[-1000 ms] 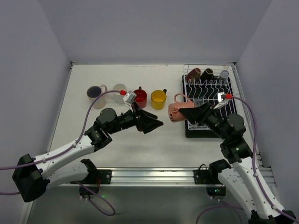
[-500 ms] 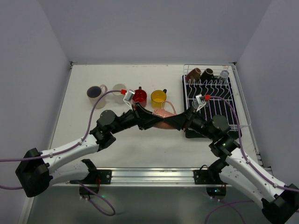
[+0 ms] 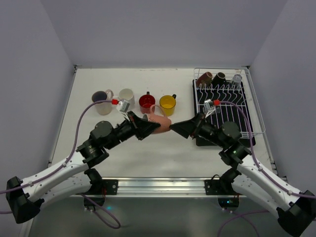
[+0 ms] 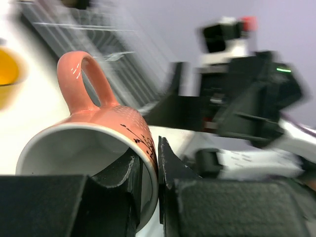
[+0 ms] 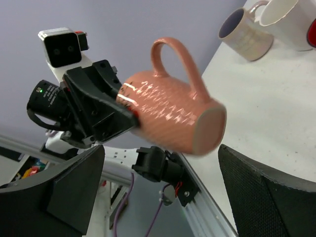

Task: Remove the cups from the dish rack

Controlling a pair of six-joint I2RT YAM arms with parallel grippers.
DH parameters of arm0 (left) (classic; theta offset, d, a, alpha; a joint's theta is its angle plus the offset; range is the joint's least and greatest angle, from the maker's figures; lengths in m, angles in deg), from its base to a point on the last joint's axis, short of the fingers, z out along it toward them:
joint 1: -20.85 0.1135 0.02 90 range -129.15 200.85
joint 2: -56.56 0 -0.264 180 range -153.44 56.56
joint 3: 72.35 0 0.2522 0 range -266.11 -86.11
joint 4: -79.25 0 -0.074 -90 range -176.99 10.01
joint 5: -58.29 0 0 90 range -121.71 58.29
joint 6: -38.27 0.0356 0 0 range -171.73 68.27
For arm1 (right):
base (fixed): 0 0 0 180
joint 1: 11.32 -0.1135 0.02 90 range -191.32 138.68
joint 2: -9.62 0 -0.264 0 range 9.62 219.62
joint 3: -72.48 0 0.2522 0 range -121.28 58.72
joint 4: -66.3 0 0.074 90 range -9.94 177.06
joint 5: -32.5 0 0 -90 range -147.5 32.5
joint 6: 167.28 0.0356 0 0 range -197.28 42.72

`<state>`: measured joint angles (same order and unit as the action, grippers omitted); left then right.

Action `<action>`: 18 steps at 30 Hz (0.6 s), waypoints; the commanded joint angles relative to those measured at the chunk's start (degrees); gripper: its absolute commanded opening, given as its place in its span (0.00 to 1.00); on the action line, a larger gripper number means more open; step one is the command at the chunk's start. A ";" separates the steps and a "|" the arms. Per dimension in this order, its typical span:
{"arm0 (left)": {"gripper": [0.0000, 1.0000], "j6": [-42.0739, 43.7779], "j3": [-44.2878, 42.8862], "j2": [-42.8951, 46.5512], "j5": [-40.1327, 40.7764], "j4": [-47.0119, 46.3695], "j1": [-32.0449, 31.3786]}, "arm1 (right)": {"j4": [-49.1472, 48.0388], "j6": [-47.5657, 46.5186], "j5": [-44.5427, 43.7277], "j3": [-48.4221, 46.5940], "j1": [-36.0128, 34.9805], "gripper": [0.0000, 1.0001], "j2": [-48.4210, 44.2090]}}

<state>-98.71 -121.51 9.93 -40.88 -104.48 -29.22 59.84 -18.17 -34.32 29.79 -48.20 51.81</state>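
Passed leftward, the pink ceramic mug [image 3: 160,121] is clamped by the left jaws. Right jaws stand apart.

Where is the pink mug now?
Mid-table in the top view, the pink ceramic mug is gripped by the left pincer, near the red mug and yellow mug.

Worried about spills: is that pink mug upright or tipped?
Tipped on its side. The left gripper pinches the pink mug by its rim, handle up, mouth sideways, nothing inside.

White table [image 3: 163,84], pale mug [image 3: 100,97], white mug [image 3: 127,95], red mug [image 3: 147,102], yellow mug [image 3: 167,102], black tray [image 3: 194,96]
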 commanded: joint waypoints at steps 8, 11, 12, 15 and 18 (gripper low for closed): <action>0.00 20.61 -17.67 -3.88 37.81 49.97 3.21 | 16.33 -11.91 -10.69 -5.26 0.15 0.99 -6.06; 0.00 22.54 -19.01 -8.98 37.30 54.58 8.81 | 20.04 -14.90 -13.42 -5.70 0.23 0.99 -7.12; 0.00 23.42 -19.01 -9.87 35.99 54.59 10.50 | 20.05 -15.43 -13.60 -5.70 0.23 0.99 -7.82; 0.00 26.06 -19.09 -12.86 33.78 52.31 16.47 | 23.47 -17.53 -14.13 -5.61 0.15 0.99 -8.62; 0.00 28.26 -21.37 -17.78 29.75 50.99 21.66 | 26.55 -20.61 -14.21 -5.79 0.15 0.99 -8.62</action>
<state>-75.52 -138.05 -5.65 -9.91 -51.35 -11.23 81.85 -33.75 -46.25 26.56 -48.05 43.62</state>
